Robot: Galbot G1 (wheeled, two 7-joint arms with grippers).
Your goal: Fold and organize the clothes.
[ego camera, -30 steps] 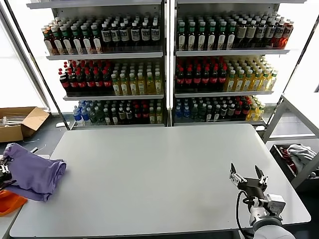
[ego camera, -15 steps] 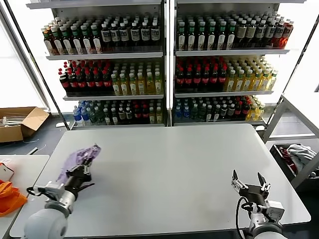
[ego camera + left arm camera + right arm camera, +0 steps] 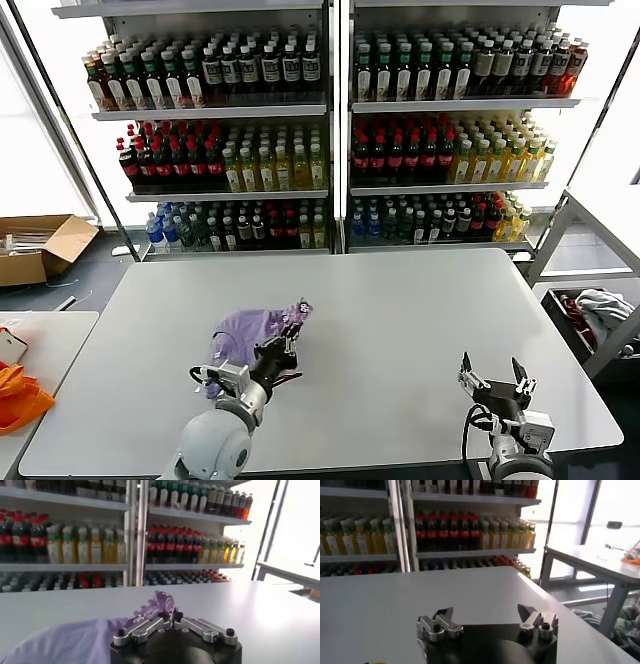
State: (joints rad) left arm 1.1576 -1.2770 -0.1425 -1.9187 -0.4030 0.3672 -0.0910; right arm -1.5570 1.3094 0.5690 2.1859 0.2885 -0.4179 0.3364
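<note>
A lavender T-shirt with small dark printed figures lies bunched over the white table, left of the middle. My left gripper is shut on a fold of it, and the pinched cloth sticks up past the fingertips. In the left wrist view the jaws meet on the shirt at the left gripper, and a printed flap rises just beyond. My right gripper hovers open near the table's front right, with nothing between its fingers.
An orange bag lies on a low side table at the far left. A white-and-grey cloth bundle sits in a bin at the right. Shelves of bottles stand behind the table, and a cardboard box lies on the floor.
My left gripper has carried the lavender shirt rightward, from the side table at the far left onto the white table near its middle. The right gripper has barely moved.
</note>
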